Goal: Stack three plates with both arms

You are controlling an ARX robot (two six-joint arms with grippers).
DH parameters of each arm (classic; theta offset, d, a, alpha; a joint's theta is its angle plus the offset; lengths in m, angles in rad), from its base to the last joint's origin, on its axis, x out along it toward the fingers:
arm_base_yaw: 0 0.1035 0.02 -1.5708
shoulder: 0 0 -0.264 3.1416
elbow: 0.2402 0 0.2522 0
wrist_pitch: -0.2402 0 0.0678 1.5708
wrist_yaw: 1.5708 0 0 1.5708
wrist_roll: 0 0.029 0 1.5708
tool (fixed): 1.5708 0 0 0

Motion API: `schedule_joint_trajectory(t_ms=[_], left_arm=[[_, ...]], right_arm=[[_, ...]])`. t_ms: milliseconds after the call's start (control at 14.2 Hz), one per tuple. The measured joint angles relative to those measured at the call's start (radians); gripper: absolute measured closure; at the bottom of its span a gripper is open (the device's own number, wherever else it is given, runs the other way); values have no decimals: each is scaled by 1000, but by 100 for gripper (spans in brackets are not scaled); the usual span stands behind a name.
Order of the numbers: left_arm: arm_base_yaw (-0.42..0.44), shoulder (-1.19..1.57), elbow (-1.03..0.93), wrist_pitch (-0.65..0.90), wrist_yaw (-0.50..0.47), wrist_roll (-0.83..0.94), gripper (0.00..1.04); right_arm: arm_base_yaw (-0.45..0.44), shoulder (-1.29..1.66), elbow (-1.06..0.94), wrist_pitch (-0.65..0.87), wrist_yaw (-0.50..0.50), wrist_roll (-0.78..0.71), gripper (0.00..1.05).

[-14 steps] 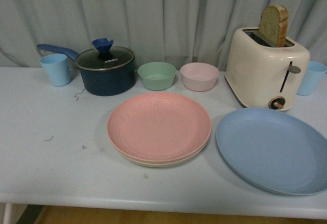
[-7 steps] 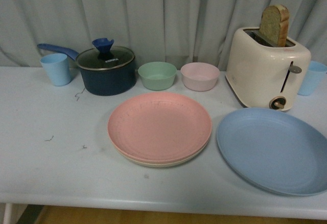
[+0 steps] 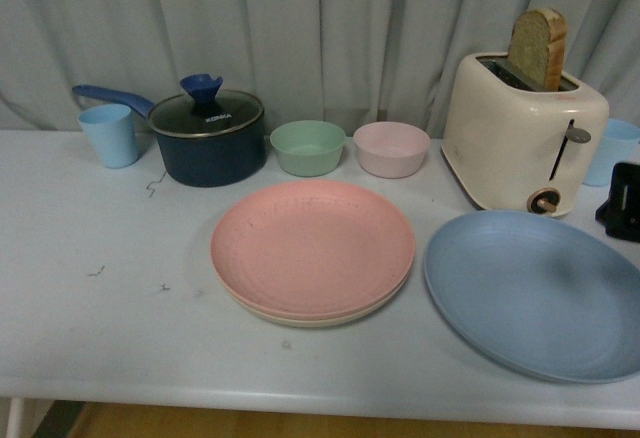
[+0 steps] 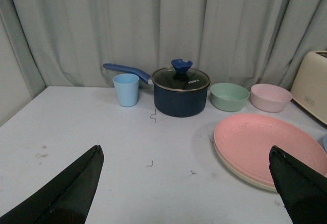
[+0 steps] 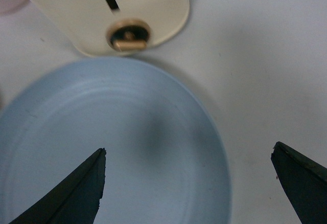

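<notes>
The pink plate [image 3: 312, 246] lies on the beige plate [image 3: 300, 319], whose rim shows under it, at the table's middle. The blue plate [image 3: 535, 293] lies alone to their right. Part of my right arm [image 3: 622, 201] shows at the right edge, above the blue plate's far side. In the right wrist view my right gripper [image 5: 188, 155] is open over the blue plate's [image 5: 102, 147] rim. In the left wrist view my left gripper [image 4: 185, 152] is open and empty above bare table, left of the pink plate [image 4: 268, 144].
A cream toaster [image 3: 525, 143] with a bread slice stands behind the blue plate. A green bowl [image 3: 307, 147], a pink bowl [image 3: 390, 149], a dark blue lidded pot [image 3: 207, 138] and a light blue cup [image 3: 109, 135] line the back. Another blue cup [image 3: 612, 148] stands to the right of the toaster.
My right arm has come into the front view at the right edge. The plates have not moved.
</notes>
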Motion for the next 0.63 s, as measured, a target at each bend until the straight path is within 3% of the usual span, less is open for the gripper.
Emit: schedule_joint_trajectory(t_ms=[561,632], left_arm=[[0,0,0,0,0,0,7],[0,0,0,0,0,0,7]], right_arm=[[-3,170,-5,2,34,-11,7],[-5,170,-5,7,34,-11,21]])
